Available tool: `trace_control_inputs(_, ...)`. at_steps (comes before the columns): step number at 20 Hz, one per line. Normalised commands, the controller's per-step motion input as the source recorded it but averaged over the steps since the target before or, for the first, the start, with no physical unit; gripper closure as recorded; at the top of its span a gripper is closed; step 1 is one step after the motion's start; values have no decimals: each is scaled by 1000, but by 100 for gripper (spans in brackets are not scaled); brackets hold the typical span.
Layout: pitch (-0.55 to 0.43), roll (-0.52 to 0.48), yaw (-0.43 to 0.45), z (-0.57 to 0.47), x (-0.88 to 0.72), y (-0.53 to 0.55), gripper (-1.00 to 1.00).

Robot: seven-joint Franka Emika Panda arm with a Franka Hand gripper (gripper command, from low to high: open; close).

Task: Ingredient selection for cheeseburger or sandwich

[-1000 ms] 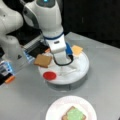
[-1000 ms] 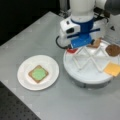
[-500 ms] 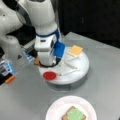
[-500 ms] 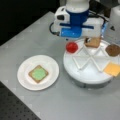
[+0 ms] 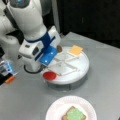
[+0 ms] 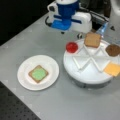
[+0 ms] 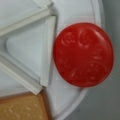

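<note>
Done so far: the white round plate [image 6: 25,80] carries a tan-brown toast square topped with green lettuce [image 6: 38,73]. The red tomato disc [image 7: 83,53] lies in the white divided tray [image 6: 87,75], below the tool [image 6: 63,32]; tool opening: fully open. Second toast [image 6: 92,39], brown patty [image 6: 113,50], yellow cheese [image 6: 113,68] remain in the tray

We find no legible text, label, brand, number or sign on anything in these views (the surfaces that show are all plain and unmarked).
</note>
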Motion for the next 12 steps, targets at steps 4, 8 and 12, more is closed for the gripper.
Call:
trace_control_inputs(4, 228, 455, -337, 178, 260, -280, -100)
trace_control_inputs(8, 203, 468, -109, 72, 227, -201, -100)
trace_control_inputs(12, 167, 607, 66, 19, 189, -286, -100)
